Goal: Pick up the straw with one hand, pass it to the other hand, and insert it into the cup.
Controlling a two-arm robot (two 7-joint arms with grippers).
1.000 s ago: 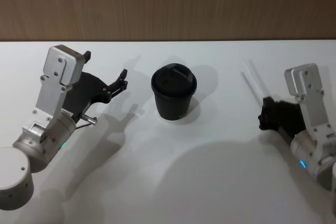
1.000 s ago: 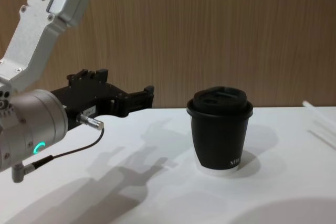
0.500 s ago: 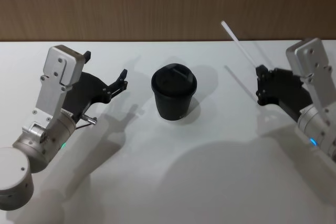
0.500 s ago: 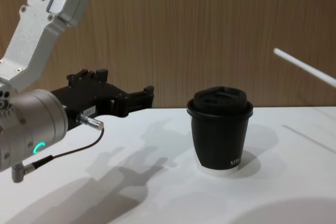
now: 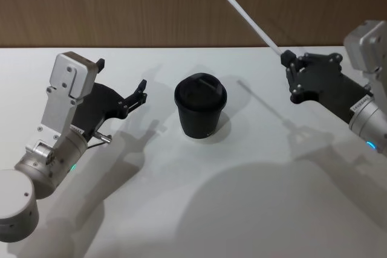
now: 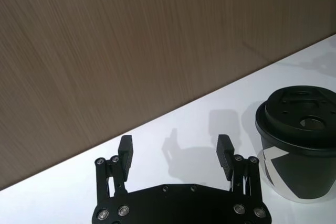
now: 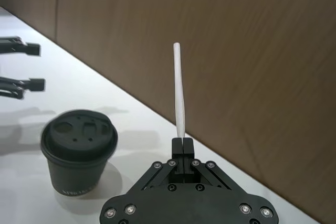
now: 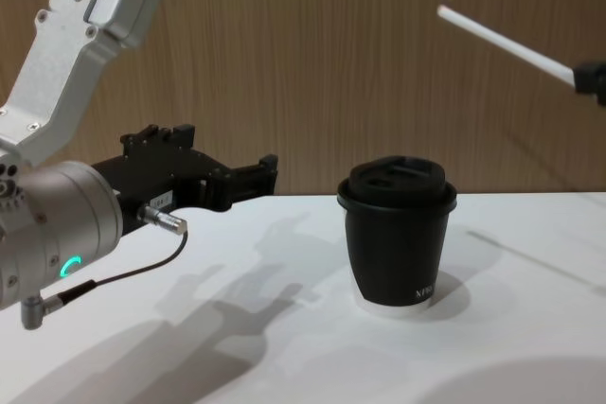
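White straw is pinched at its lower end by the right gripper, held in the air right of the cup. Beyond the cup, the left gripper hangs with jaws spread. Pickup looks done; the handover needs the straw brought between them.

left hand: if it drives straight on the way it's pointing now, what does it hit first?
Likely nothing on the table: the open left hand points past the cup, which sits just off its line, toward the wooden wall behind. Depth is unclear.
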